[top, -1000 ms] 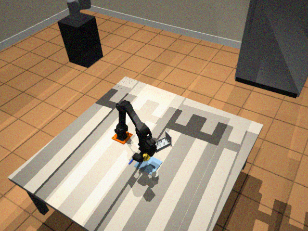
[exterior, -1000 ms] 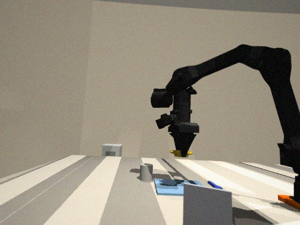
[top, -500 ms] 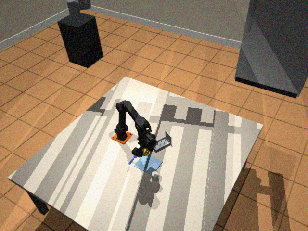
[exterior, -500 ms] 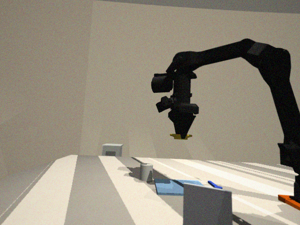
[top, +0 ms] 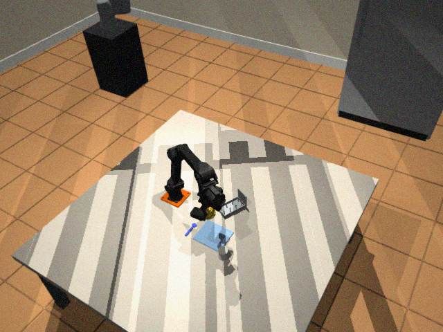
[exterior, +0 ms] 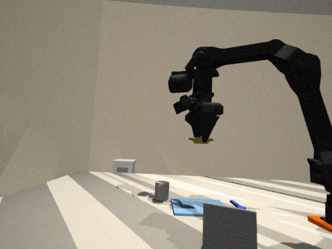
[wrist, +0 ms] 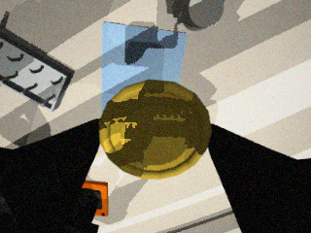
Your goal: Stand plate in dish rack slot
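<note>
Top view: the black arm (top: pixel 189 167) bends down from its orange base (top: pixel 175 197) on the striped counter (top: pixel 286 214), and the fingers (top: pixel 203 213) point downward with the yellow plate (top: pixel 210 212) clamped between them, only a sliver of it showing past the wrist. The dish rack (top: pixel 234 206) lies just beside the fingers, on the side away from the base. Below the fingers toward the near counter edge lies a light blue mat (top: pixel 213 234), with a blue spoon (top: pixel 190 229) close to its edge and a grey cup (top: pixel 225 252) just by the mat's near corner.

Exterior view: the fingers (exterior: pixel 201 136) hang well above the counter (exterior: pixel 93 214), closed on the plate (exterior: pixel 200 140), which sits flat and level at their tips. Far beneath them lie the mat (exterior: pixel 193 206) and the spoon (exterior: pixel 237 204); the cup (exterior: pixel 161 190) stands beside the mat. A grey panel (exterior: pixel 229 227) in the foreground looks to be the end of the rack, though I cannot tell for sure.

Wrist view: the plate (wrist: pixel 155 128) fills the space between the two dark fingers, which press on its opposite edges while standing wide apart. Beyond it are the mat (wrist: pixel 141 58), the cup (wrist: pixel 199 12) at the top, the rack (wrist: pixel 31 68) with its rows of prongs off to one side, and a corner of the orange base (wrist: pixel 97 194) behind the fingers.
</note>
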